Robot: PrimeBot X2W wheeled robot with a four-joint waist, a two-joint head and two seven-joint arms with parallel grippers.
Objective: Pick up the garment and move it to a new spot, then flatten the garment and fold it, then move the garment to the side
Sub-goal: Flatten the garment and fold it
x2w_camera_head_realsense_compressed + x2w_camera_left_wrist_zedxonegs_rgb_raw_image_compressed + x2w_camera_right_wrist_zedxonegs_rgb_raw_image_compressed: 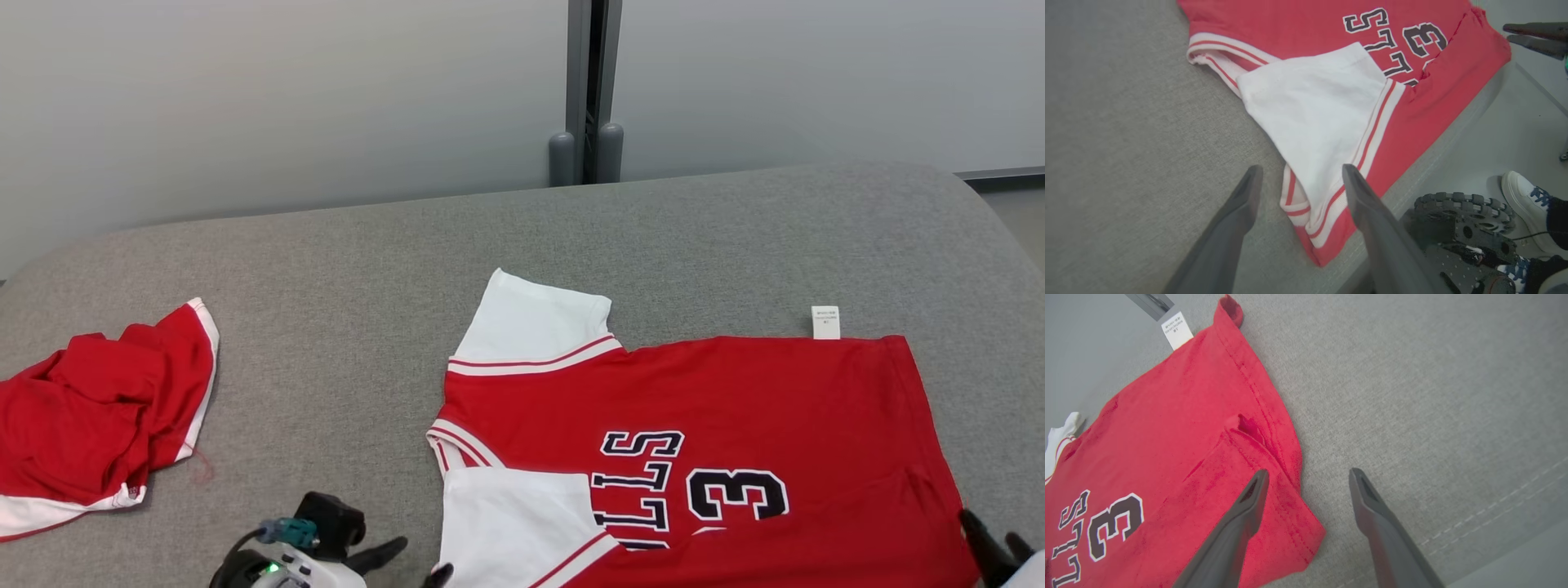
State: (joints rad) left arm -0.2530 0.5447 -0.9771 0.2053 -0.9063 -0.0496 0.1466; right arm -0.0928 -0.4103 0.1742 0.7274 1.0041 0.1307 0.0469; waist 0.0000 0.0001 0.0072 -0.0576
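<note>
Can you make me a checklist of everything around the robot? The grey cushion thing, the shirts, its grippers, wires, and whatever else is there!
Surface: grey fabric cushion, smooth where bare.
Job's things: red jersey spread out, number 3 showing, near white sleeve folded onto its front; white label sticks out at the far edge.
Clutter: second red garment, crumpled at the left.
Grippers: left gripper, jaws open over the sleeve's end; right gripper, jaws open at the jersey's bottom corner.
Cables: black cable looped at the left wrist.
Surroundings: grey wall, dark post, a person's shoe beside the robot's wheel.
</note>
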